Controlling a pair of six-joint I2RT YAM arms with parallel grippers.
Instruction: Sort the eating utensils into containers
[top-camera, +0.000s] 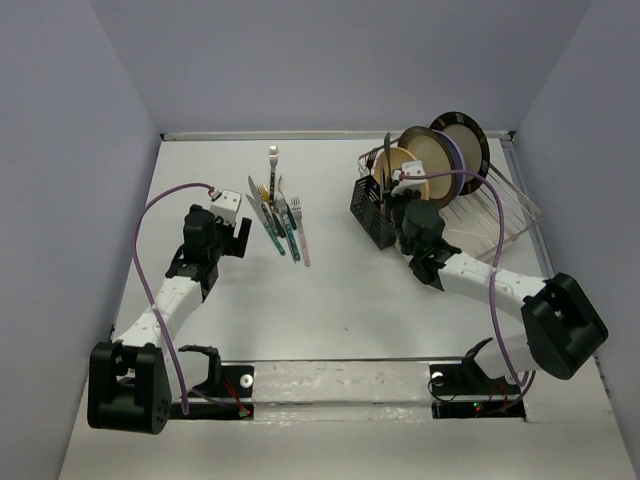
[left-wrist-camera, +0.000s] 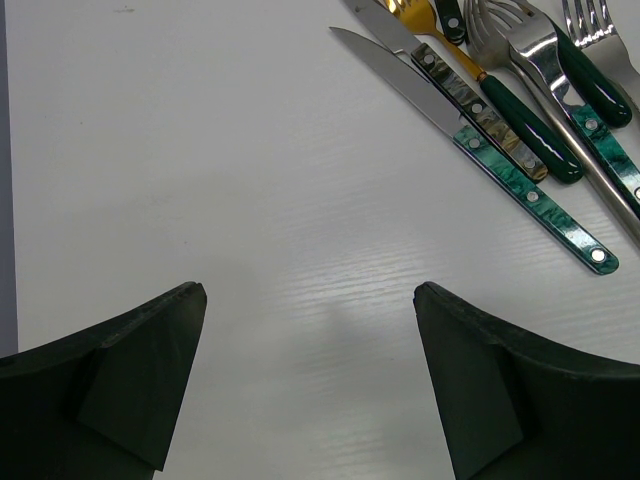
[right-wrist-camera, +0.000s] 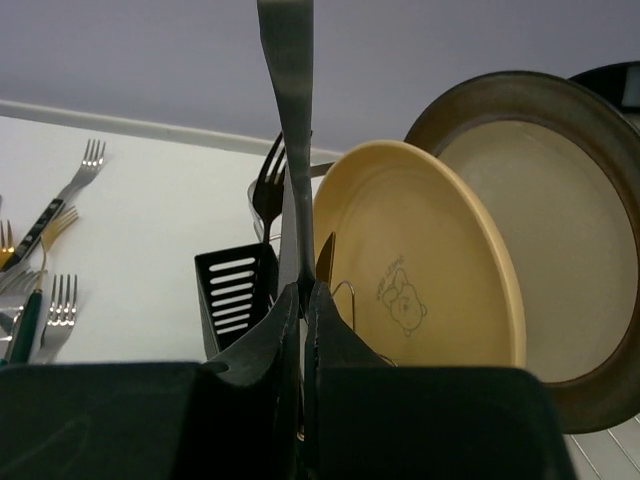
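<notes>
Right tool (right-wrist-camera: 302, 292) grips a silver utensil (right-wrist-camera: 286, 100) upright near the caddy (right-wrist-camera: 232, 292).

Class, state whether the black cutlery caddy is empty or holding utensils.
Not empty: a fork stands upright inside the caddy, its tines above the rim.

A: Walls?
B: Pale lavender-grey all round: back wall (top-camera: 330, 60), left wall (top-camera: 60, 180), right wall (top-camera: 600, 100), plain and matte, meeting in sharp corners at the back.
A: And below?
B: White table (top-camera: 330, 320), faintly grained, catching a soft sheen under even light. Thin pale rail (top-camera: 300, 134) along the far edge, glossy strip (top-camera: 340, 385) across the near one — slightly wrinkled.
</notes>
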